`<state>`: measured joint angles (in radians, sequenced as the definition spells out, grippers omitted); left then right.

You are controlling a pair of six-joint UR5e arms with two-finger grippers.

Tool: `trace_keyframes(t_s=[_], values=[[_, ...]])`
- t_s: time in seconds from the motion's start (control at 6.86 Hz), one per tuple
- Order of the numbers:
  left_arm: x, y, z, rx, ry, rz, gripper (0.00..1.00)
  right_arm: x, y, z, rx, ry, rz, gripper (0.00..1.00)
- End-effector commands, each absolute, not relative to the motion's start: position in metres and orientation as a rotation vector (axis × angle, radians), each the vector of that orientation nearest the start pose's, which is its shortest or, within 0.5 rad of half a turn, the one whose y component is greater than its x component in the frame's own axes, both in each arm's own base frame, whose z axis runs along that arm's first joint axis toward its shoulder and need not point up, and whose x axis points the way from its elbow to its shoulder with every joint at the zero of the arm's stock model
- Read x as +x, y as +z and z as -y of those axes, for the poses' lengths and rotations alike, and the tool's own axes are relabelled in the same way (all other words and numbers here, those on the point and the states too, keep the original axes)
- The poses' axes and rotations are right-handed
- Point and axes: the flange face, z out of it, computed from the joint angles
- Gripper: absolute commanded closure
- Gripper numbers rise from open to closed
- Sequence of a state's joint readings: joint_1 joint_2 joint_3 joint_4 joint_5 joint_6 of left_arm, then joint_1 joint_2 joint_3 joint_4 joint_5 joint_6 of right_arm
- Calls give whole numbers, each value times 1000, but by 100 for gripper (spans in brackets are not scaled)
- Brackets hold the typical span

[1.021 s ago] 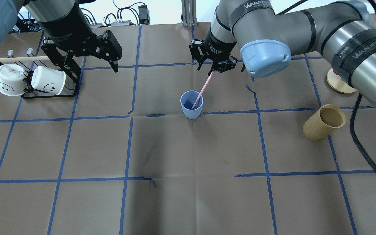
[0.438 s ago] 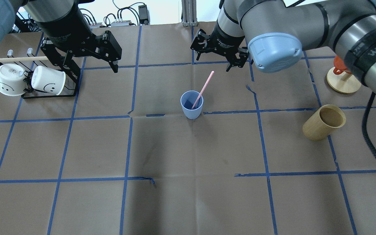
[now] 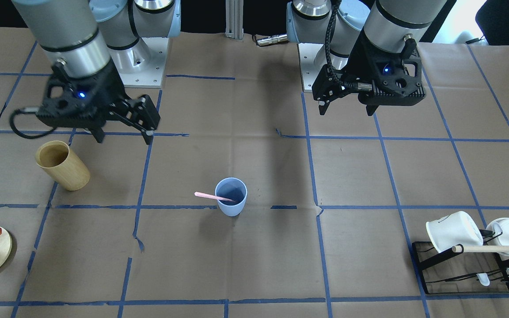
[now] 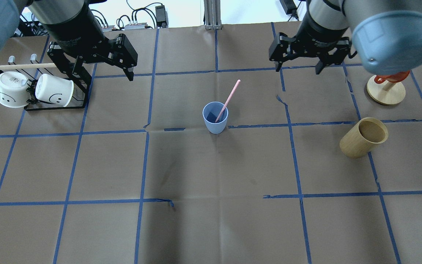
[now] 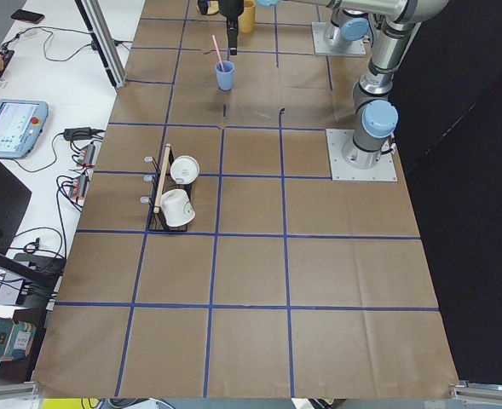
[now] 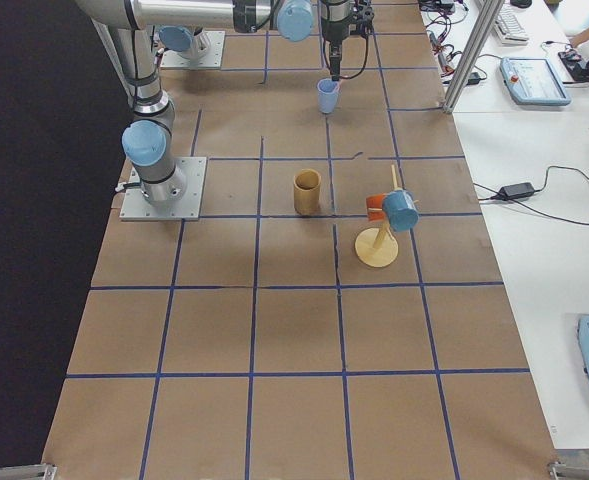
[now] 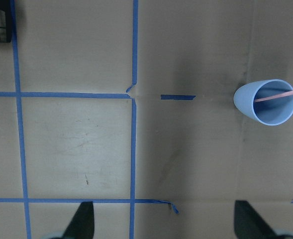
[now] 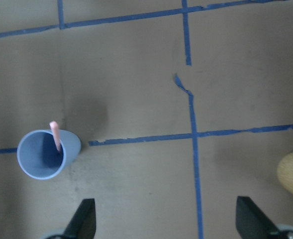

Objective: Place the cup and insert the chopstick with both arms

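Observation:
The light-blue cup [image 4: 215, 119] stands upright near the table's middle. The pale-pink chopstick [image 4: 230, 97] rests in it, leaning over the rim toward the robot's right. Both show in the front view, cup [image 3: 232, 205] and chopstick [image 3: 206, 195], and in both wrist views, cup [image 7: 251, 107] [image 8: 34, 167] and chopstick [image 7: 285, 93] [image 8: 54, 133]. My right gripper [image 4: 299, 69] is open and empty, up and off to the right of the cup. My left gripper [image 4: 103, 75] is open and empty, high near the mug rack, far left of the cup.
A black wire rack [image 4: 81, 91] with a beige rod and two white mugs [image 4: 53, 91] stands at the far left. A wooden cup [image 4: 361, 139] stands at the right. Behind it is a round wooden stand [image 4: 385, 93] with an orange piece. Blue tape lines grid the brown table cover.
The right gripper has let go of the chopstick's top, opened, and moved away to the right. The chopstick stays leaning in the cup. The left arm has not moved.

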<state>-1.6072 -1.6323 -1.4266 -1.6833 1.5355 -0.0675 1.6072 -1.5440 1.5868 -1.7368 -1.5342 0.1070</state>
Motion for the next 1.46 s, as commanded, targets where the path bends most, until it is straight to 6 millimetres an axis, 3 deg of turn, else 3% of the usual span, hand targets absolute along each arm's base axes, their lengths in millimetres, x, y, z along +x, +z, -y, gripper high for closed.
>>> trace_keyframes(t_s=[0.0, 0.44, 0.58, 1.02, 1.31], values=[[-154, 515, 509, -47, 50, -3161, 0, 136, 504, 474, 73, -70, -3158, 0], [-154, 509, 515, -25, 65, -3164, 0, 137, 502, 470, 75, -11, -3159, 0], [-153, 516, 520, -30, 50, -3166, 0, 140, 500, 468, 80, 19, -3147, 0], [-153, 511, 518, -3, 66, -3153, 0, 164, 493, 463, 46, 35, -3106, 0], [-153, 514, 519, -10, 52, -3152, 0, 163, 493, 463, 46, 34, -3116, 0]])
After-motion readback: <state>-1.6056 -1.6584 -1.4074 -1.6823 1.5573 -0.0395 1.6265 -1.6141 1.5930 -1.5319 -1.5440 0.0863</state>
